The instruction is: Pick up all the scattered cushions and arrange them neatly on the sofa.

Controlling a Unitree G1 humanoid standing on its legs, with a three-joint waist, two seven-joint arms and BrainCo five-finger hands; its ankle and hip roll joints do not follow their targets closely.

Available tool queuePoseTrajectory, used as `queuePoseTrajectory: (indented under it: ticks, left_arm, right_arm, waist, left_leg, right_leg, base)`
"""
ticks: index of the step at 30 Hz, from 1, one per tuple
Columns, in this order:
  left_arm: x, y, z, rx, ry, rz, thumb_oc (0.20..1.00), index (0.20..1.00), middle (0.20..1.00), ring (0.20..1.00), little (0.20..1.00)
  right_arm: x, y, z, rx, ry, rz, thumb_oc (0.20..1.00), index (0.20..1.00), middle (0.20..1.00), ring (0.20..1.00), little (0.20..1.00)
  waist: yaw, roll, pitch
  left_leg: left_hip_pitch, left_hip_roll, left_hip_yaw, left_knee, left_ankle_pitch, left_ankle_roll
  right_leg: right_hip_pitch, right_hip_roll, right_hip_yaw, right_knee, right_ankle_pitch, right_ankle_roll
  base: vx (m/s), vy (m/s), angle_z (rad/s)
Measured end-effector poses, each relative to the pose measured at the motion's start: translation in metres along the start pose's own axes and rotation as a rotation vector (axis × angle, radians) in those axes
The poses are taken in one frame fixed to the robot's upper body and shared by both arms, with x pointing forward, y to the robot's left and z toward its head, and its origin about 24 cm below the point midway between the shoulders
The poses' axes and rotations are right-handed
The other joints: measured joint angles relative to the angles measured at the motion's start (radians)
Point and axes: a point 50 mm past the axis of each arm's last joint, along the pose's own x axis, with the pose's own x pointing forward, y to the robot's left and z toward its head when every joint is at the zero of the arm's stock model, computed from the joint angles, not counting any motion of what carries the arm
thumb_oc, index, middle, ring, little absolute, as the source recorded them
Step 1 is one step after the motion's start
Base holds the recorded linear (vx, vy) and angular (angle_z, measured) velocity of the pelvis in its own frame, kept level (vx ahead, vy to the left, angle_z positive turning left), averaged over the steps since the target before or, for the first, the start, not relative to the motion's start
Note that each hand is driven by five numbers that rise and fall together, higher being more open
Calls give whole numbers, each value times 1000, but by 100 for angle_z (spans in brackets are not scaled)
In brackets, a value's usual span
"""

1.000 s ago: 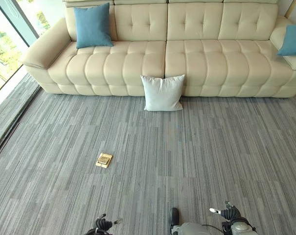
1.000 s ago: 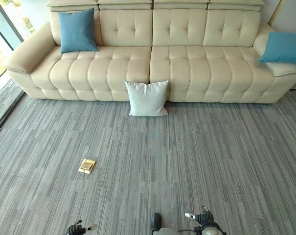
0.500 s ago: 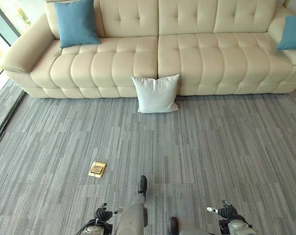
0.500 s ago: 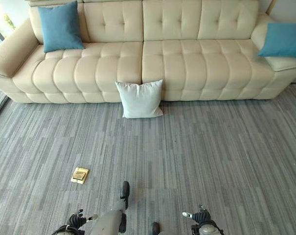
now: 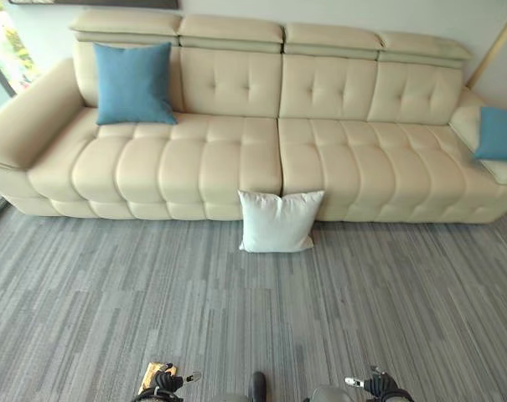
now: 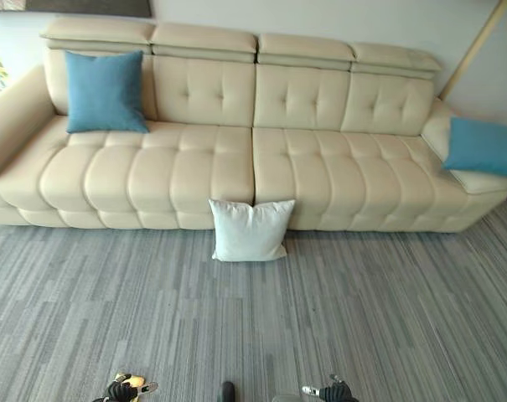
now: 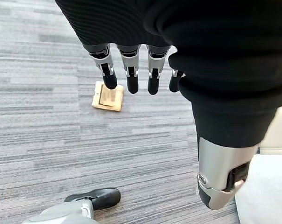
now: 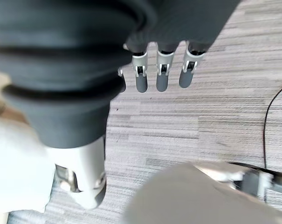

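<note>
The cream sofa (image 5: 261, 159) carries two blue cushions (image 5: 134, 82), one upright at the left end and one lying on the right armrest, while a white cushion (image 5: 276, 221) stands upright on the floor against its front, and the left hand (image 7: 131, 74) and right hand (image 8: 161, 74) hang empty with fingers relaxed.

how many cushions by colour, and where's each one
blue cushions: 2, one on the sofa at its left end, one on its right armrest
white cushions: 1, on the carpet, leaning against the sofa front
total: 3
</note>
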Motion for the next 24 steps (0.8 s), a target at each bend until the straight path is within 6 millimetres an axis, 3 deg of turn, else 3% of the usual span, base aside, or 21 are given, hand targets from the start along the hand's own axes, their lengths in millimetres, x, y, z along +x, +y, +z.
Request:
queuePoseTrajectory:
  ticks: [1,3,5,7,9,10,12,13,14,15,16,18,19,20,21,23,24]
  left_arm:
    - [0,1,1,5,-3,1,1000,1000,1000,1000,1000]
    - [0,0,0,12,5,0,1000,1000,1000,1000,1000]
    - [1,0,2,10,8,-1,1000,1000,1000,1000,1000]
    - [1,0,1,10,12,-1,1000,1000,1000,1000,1000]
    - [1,1,2,11,9,2,1000,1000,1000,1000,1000]
    - [1,1,2,5,8,3,1000,1000,1000,1000,1000]
    - [1,1,2,-14,5,8,1000,1000,1000,1000,1000]
    - [0,0,0,-15,11,9,1000,1000,1000,1000,1000]
    - [-1,-15,1,-28,8,-26,1000,1000,1000,1000,1000]
    - [-1,-19,2,-33,2,-38,1000,1000,1000,1000,1000]
    - [-1,-19,1,-32,3,-38,1000,1000,1000,1000,1000]
    - [0,-13,10,-33,-34,-25,1000,1000,1000,1000,1000]
    - [1,-12,14,-35,-48,-24,1000,1000,1000,1000,1000]
    - [1,-14,15,-34,-54,-28,1000,1000,1000,1000,1000]
    - [0,-16,13,-35,-47,-33,1000,1000,1000,1000,1000]
    - [1,-16,17,-36,-60,-38,1000,1000,1000,1000,1000]
    - [2,-18,24,-38,-77,-44,1000,1000,1000,1000,1000]
  right_arm:
    - [1,-2,6,14,-23,-6,1000,1000,1000,1000,1000]
    - [1,-3,8,10,-31,-7,1000,1000,1000,1000,1000]
    - [1,-3,12,15,-50,-7,1000,1000,1000,1000,1000]
    - [1,-4,11,27,-45,-11,1000,1000,1000,1000,1000]
    - [1,-6,5,44,-15,-21,1000,1000,1000,1000,1000]
    - [1,-7,1,37,3,-26,1000,1000,1000,1000,1000]
    - [-1,-7,-10,31,37,-27,1000,1000,1000,1000,1000]
    - [-2,-8,-18,27,64,-28,1000,1000,1000,1000,1000]
    - [0,-20,-15,18,65,-58,1000,1000,1000,1000,1000]
    - [2,-25,-9,13,49,-69,1000,1000,1000,1000,1000]
    - [3,-27,0,5,19,-70,1000,1000,1000,1000,1000]
    - [5,-28,25,16,-81,-69,1000,1000,1000,1000,1000]
    - [7,-30,35,19,-112,-73,1000,1000,1000,1000,1000]
    - [7,-33,41,18,-129,-79,1000,1000,1000,1000,1000]
    - [7,-32,49,19,-156,-78,1000,1000,1000,1000,1000]
    - [7,-30,54,24,-173,-71,1000,1000,1000,1000,1000]
    - [7,-33,53,27,-164,-79,1000,1000,1000,1000,1000]
  waist:
    - [-8,5,10]
    - [-19,7,14]
    - [-39,-4,24]
    - [-65,-22,41]
    - [-85,-19,56]
    - [-98,-19,56]
    - [-109,6,52]
    - [-118,-6,39]
    - [-120,35,40]
    - [-118,47,36]
    - [-115,46,35]
    - [-115,25,38]
    - [-116,23,40]
    - [-115,27,44]
    - [-101,32,44]
    - [-113,27,40]
    - [-116,29,43]
  left_leg:
    - [20,2,-1,-3,-12,-23]
    - [39,4,-22,-11,-39,-62]
    - [62,-1,-33,-14,-48,-85]
    - [112,-7,-58,-14,-99,-114]
    - [178,-8,-90,-13,-149,-93]
    - [206,-3,-107,-14,-187,-111]
    - [269,38,-129,-14,-233,-143]
    - [313,51,-137,2,-238,-153]
    - [317,85,-129,97,-223,-195]
    - [286,95,-113,194,-192,-249]
    - [255,105,-105,274,-200,-287]
    - [202,149,-102,260,-228,-297]
    - [152,168,-101,313,-202,-310]
    - [106,182,-105,417,-165,-338]
    - [85,191,-108,519,-179,-361]
    - [84,199,-101,503,-138,-395]
    - [62,203,-87,551,-147,-403]
  right_leg:
    - [-35,1,-23,-91,-3,-6]
    - [-58,11,-89,-389,25,-27]
    - [-58,33,-118,-743,131,-12]
    - [-80,49,-96,-908,255,0]
    - [-129,59,-99,-919,328,7]
    - [-136,62,-100,-917,336,14]
    - [-114,98,-107,-891,337,-9]
    - [-56,109,-101,-879,356,-69]
    - [-1,139,-104,-882,447,-183]
    - [34,156,-99,-896,425,-214]
    - [60,163,-100,-902,425,-212]
    - [110,171,-92,-903,380,-246]
    - [144,180,-81,-906,351,-257]
    - [175,193,-68,-907,320,-240]
    - [199,210,-47,-907,314,-247]
    - [226,212,-37,-907,280,-257]
    - [242,208,-34,-908,266,-261]
  base:
    - [478,-93,12]
    - [298,-97,7]
    - [275,-74,30]
    - [413,-116,37]
    - [486,-159,37]
    - [377,-139,41]
    - [505,-230,44]
    - [721,-386,64]
    - [461,-256,48]
    - [433,-259,20]
    - [169,-117,6]
    - [275,-202,16]
    - [184,-138,3]
    - [199,-110,-33]
    - [240,-98,-43]
    - [227,-73,-10]
    - [161,-35,9]
